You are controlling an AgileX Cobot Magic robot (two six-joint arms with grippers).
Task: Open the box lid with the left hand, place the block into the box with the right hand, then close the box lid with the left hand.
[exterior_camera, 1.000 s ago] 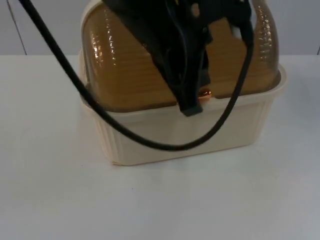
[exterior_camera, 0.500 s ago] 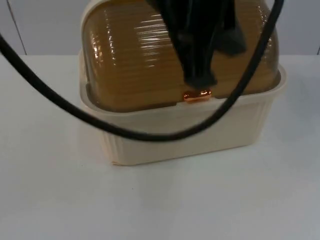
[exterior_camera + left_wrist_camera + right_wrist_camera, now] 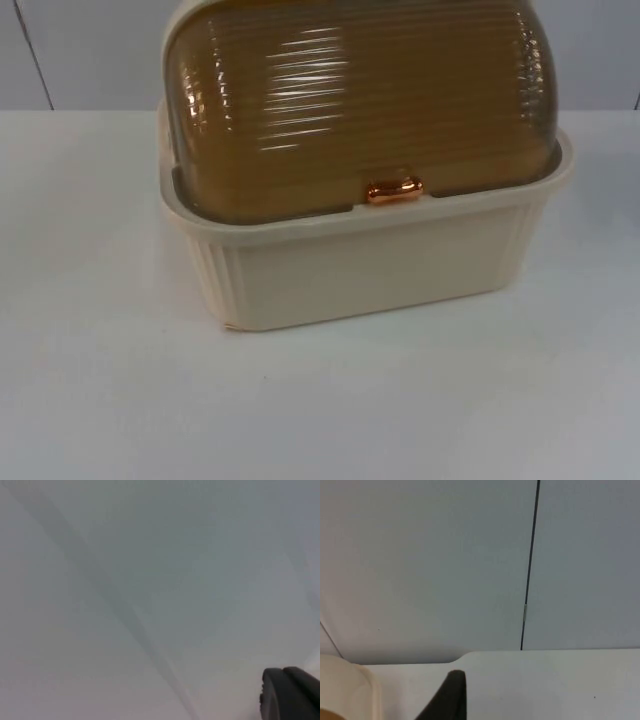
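Top view shows the box (image 3: 365, 265) on the worktop (image 3: 110, 400), lid (image 3: 355, 100) down so the block stays enclosed; whether either pincer is open, I cannot tell.

A rounded, glossy black fingertip of the left gripper (image 3: 290, 694); a matte black, tapered fingertip of the right gripper (image 3: 447, 697).

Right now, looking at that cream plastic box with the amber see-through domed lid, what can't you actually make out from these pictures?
- Block: the ribbed amber domed lid is shut on the cream plastic box and too murky to see through in the top view.
- Lid top: cut off by the top view's edge.
- Left gripper: one black fingertip against blur in the left wrist view; open or shut, unclear.
- Right gripper: one fingertip beside the box's corner in the right wrist view; unclear too.
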